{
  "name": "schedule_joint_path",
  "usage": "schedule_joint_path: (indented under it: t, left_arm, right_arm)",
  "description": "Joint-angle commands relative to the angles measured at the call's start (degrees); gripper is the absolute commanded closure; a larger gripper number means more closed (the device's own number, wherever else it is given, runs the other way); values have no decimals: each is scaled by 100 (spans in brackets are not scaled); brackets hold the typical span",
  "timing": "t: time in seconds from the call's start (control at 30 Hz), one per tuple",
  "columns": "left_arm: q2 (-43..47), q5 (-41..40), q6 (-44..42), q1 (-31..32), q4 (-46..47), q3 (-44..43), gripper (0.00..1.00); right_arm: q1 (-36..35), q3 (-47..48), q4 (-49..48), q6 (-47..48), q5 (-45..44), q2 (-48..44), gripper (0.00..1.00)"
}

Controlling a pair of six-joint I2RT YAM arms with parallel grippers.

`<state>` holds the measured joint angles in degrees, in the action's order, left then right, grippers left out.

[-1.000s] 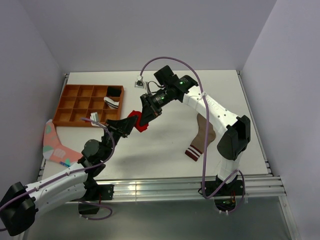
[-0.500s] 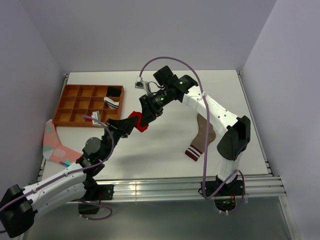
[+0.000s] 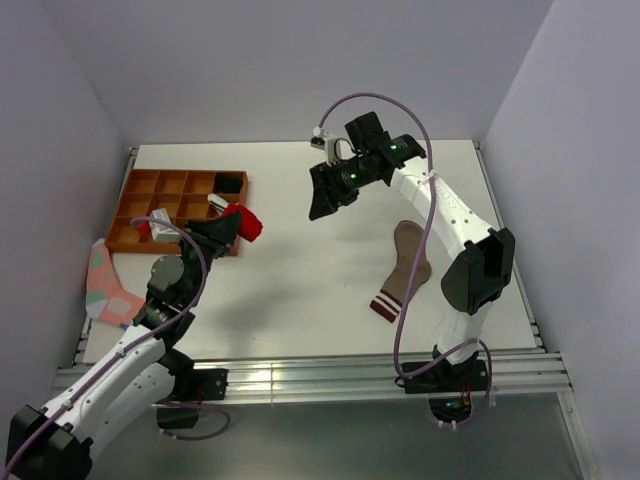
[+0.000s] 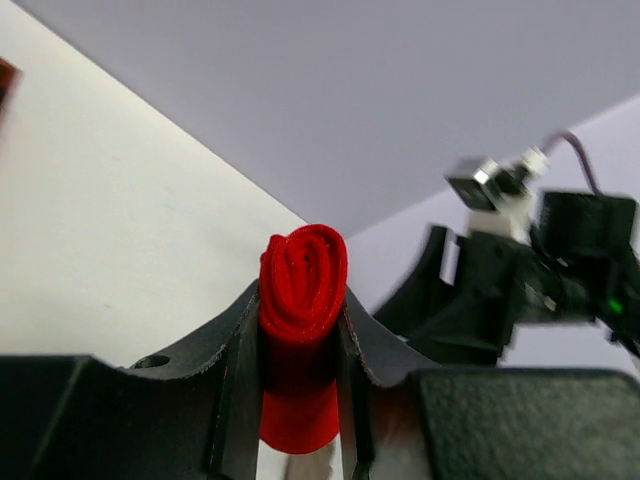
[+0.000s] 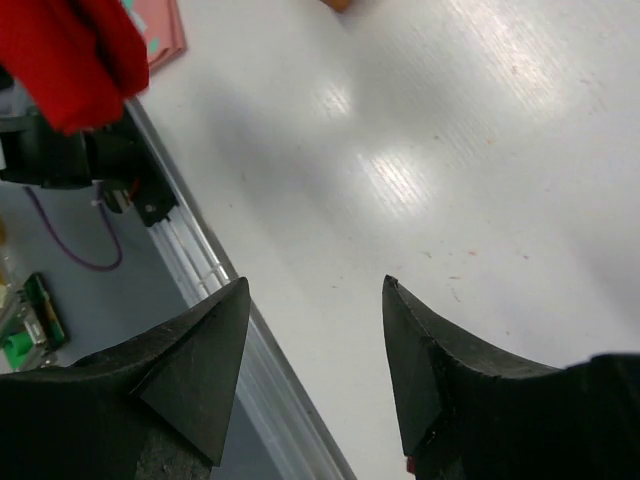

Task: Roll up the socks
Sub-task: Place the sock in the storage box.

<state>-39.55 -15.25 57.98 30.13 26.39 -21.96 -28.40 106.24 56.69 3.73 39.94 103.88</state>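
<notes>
A bright red sock (image 4: 303, 285), rolled into a tight tube, sits pinched between the jaws of my left gripper (image 4: 300, 330). In the top view that gripper (image 3: 238, 226) holds the red roll (image 3: 246, 222) in the air beside the right end of the orange tray. My right gripper (image 3: 320, 203) hangs open and empty above the table's middle, apart from the roll. Its wrist view shows the spread jaws of the right gripper (image 5: 315, 290) over bare table, with the red roll (image 5: 75, 55) at top left. The tan-brown sock (image 3: 405, 255) lies flat at right, striped cuff (image 3: 385, 303) nearest me.
An orange compartment tray (image 3: 150, 210) stands at the back left, with a black bundle (image 3: 229, 182) and a white-and-dark bundle (image 3: 222, 205) in its right cells. A pink sock (image 3: 105, 285) lies by the left edge. The metal rail (image 5: 215, 270) borders the table's near side.
My right gripper let go of the red roll, opened wide and pulled back to the right. The left gripper carried the roll left toward the tray.
</notes>
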Motion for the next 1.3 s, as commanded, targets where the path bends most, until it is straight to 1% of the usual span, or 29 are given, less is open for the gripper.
schedule_joint_path:
  t: [0.0,0.03,0.07,0.1,0.17,0.2,0.23,0.27,0.33,0.5,0.57,0.63,0.73,0.97,1.1,1.2,1.27]
  left_arm:
    - [-307,732,239,-1013,-134,-116,100]
    - [-429,1151,310,-1270,-82,-99,100]
    - [-735,1390,389,-1508,-38,-107,100]
    - [-904,1523,520,-1962,110,-99,100]
    - [-1368,1892,566,-2300,234,-142,100]
    - [-1502,1928,557,-2510,270,-186,100]
    - [-1642,1972,548,-2582,270,-291,100]
    - [-1879,1981,531,-2635,287,-344,100]
    - [-2082,1964,522,-2731,349,-458,100]
    - [-2952,2200,600,-2986,612,-643,100]
    - [-3321,2245,618,-2995,709,-713,100]
    - [-3593,2289,627,-3188,771,-757,100]
    - [-3805,2350,636,-3276,867,-801,100]
    - [-4368,2359,583,-3285,621,-1012,100]
    - [-4570,2298,768,-3285,665,-934,100]
    - [-4658,2245,794,-3277,578,-907,100]
    - [-4728,2210,786,-3277,341,-977,100]
  right_arm:
    - [54,-190,-158,260,-250,-561,37]
    - [98,-400,-245,269,-276,-622,37]
    - [107,-489,-272,295,-329,-727,37]
    - [116,-655,-324,356,-364,-772,37]
    - [151,-832,-403,374,-461,-921,37]
    - [160,-902,-421,409,-487,-965,37]
    - [160,-1025,-465,427,-505,-992,37]
    - [168,-1078,-465,436,-514,-1053,37]
    - [186,-1228,-500,471,-514,-1115,37]
    - [204,-1561,-632,506,-540,-1317,37]
    - [221,-1632,-650,524,-531,-1370,37]
    - [239,-1720,-667,559,-540,-1414,38]
    - [248,-1825,-703,594,-558,-1510,38]
    - [256,-1949,-729,621,-540,-1598,38]
    - [256,-2001,-756,621,-523,-1616,38]
    - [265,-2019,-773,621,-514,-1625,38]
    - [265,-2028,-773,621,-505,-1642,38]
